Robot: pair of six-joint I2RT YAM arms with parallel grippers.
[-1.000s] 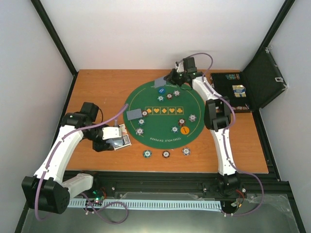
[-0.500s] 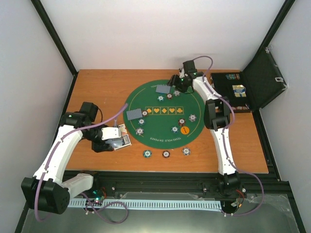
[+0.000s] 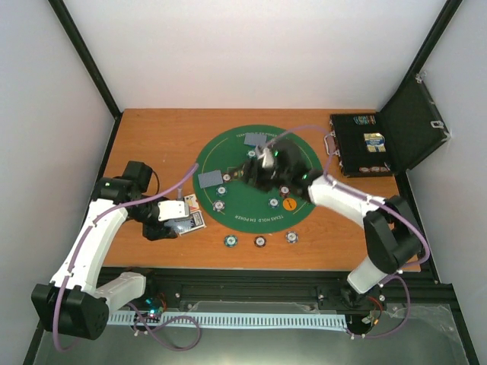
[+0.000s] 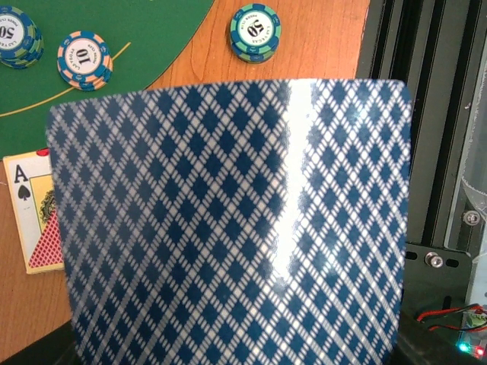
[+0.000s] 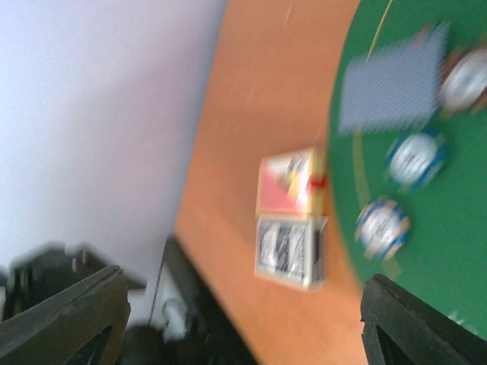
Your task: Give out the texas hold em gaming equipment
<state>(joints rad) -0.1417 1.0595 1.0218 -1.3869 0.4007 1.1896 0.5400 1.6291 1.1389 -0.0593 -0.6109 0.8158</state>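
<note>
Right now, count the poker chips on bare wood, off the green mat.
3, in a row just off the green mat: left chip, middle chip, right chip. Others may be hidden.

Lab booth: white walls (image 3: 251, 53), black frame (image 3: 85, 57)

glossy rectangular playing card (image 4: 228, 220): blue-and-white diamond lattice back | large round felt mat (image 3: 224, 154): green, yellow lettering | small round poker chip (image 4: 255, 32): green-blue striped edge | wooden table (image 3: 152, 137): orange-brown
</note>
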